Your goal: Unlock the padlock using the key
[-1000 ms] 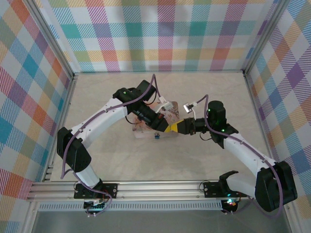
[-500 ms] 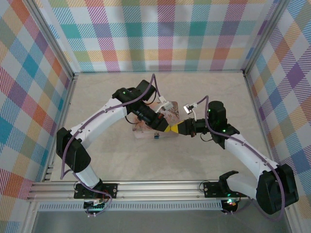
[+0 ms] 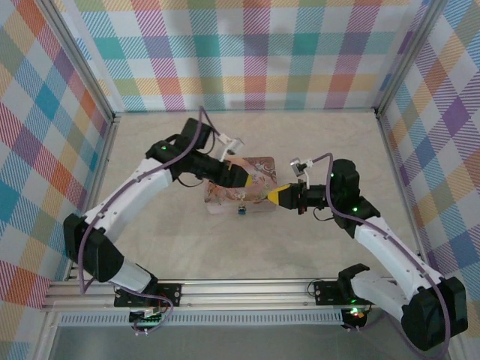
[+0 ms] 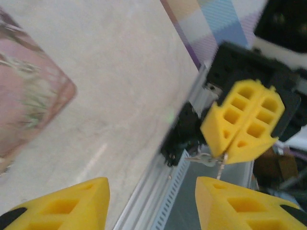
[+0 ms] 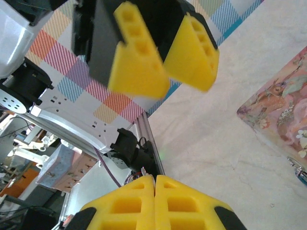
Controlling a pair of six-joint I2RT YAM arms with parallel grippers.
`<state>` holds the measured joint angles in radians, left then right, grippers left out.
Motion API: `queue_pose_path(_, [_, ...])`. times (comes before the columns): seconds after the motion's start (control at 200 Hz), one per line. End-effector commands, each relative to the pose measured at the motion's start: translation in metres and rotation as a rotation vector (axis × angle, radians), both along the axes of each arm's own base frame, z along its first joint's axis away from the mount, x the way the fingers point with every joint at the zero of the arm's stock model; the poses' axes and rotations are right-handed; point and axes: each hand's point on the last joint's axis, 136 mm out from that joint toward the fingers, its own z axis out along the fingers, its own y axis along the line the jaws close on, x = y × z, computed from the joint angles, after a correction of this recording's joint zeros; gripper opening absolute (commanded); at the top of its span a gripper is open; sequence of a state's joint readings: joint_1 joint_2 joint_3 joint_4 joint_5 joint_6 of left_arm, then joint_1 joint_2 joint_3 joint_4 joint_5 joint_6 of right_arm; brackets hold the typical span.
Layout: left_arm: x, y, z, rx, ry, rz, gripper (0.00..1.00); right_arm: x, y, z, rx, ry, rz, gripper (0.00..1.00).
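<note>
Left wrist — right jaws pinch key (image 4: 209, 159).

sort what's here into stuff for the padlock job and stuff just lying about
For the job:
- padlock, at the tin's near edge
- key, pinched in the shut right fingers
- left fingers, open

Lying about:
- tin

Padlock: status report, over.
Left gripper open, over tin. Right gripper shut on key. Padlock at tin's near edge, not held. Left gripper crowds the approach.
</note>
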<state>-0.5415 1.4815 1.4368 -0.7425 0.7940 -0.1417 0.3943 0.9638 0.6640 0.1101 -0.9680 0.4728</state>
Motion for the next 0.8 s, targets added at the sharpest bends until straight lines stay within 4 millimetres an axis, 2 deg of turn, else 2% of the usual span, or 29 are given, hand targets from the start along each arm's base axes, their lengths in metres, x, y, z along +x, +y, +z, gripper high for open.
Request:
queue_pose_path(0.0, [0.013, 0.006, 0.024, -0.065, -0.052, 0.104, 0.55, 0.0, 0.0, 0.008, 0.0, -0.056, -0.017, 0.0])
queue_pose_path(0.08, [0.015, 0.01, 0.025, -0.065, -0.061, 0.138, 0.63, 0.003, -0.001, 0.01, 0.002, -0.06, -0.037, 0.0])
queue_pose_path(0.265, [0.03, 0.018, 0.031, -0.131, -0.11, 0.291, 0.65, 0.016, -0.003, 0.021, 0.02, -0.052, -0.114, 0.0])
queue_pose_path(0.345, [0.041, 0.024, 0.036, -0.192, -0.15, 0.389, 0.78, 0.027, -0.005, 0.031, 0.041, -0.042, -0.18, 0.0])
queue_pose_path(0.42, [0.047, 0.029, 0.04, -0.255, -0.175, 0.458, 0.79, 0.037, -0.006, 0.043, 0.087, -0.027, -0.225, 0.0])
queue_pose_path(0.56, [0.053, 0.025, 0.051, -0.394, -0.181, 0.5, 0.79, 0.056, -0.008, 0.062, 0.177, 0.015, -0.312, 0.0])
queue_pose_path(0.655, [0.052, 0.015, 0.061, -0.488, -0.194, 0.487, 0.76, 0.061, -0.003, 0.07, 0.235, 0.016, -0.332, 0.0])
queue_pose_path(0.795, [0.041, -0.007, 0.079, -0.62, -0.209, 0.405, 0.7, 0.062, 0.008, 0.071, 0.261, 0.016, -0.35, 0.0])
